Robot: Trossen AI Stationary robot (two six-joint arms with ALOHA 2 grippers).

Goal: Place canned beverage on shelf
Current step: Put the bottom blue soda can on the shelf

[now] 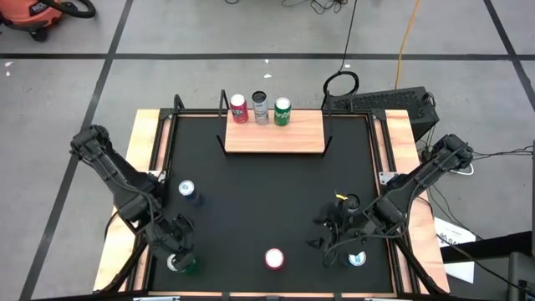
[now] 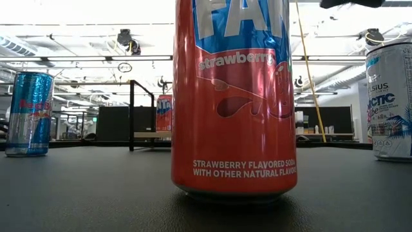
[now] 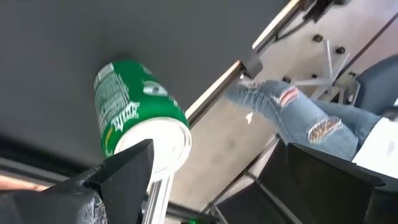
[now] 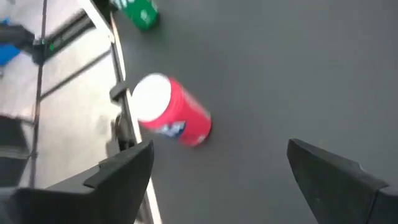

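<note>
The light wood shelf [image 1: 274, 134] stands at the table's far middle. A red can [image 1: 239, 109], a silver can [image 1: 261, 109] and a green can [image 1: 282, 110] stand along its far edge. My left gripper [image 1: 171, 247] is open at the near left, just over another green can [image 3: 134, 121] that stands upright on the black top. That can sits off to one side by one finger, not between the two. My right gripper [image 1: 334, 236] is open and empty at the near right and faces a red can [image 4: 171, 118] that stands at the near middle [image 1: 274, 259]. My left gripper has one fingertip [image 3: 134, 165] in front of the green can's top rim [image 3: 163, 142]. I cannot tell whether they touch.
A blue can [image 1: 186, 191] stands at the left. A white and teal can [image 1: 357, 259] stands under my right arm. In the low view the red can [image 2: 235, 96] fills the middle. A person's legs in torn jeans [image 3: 292, 106] show beyond the table's near edge.
</note>
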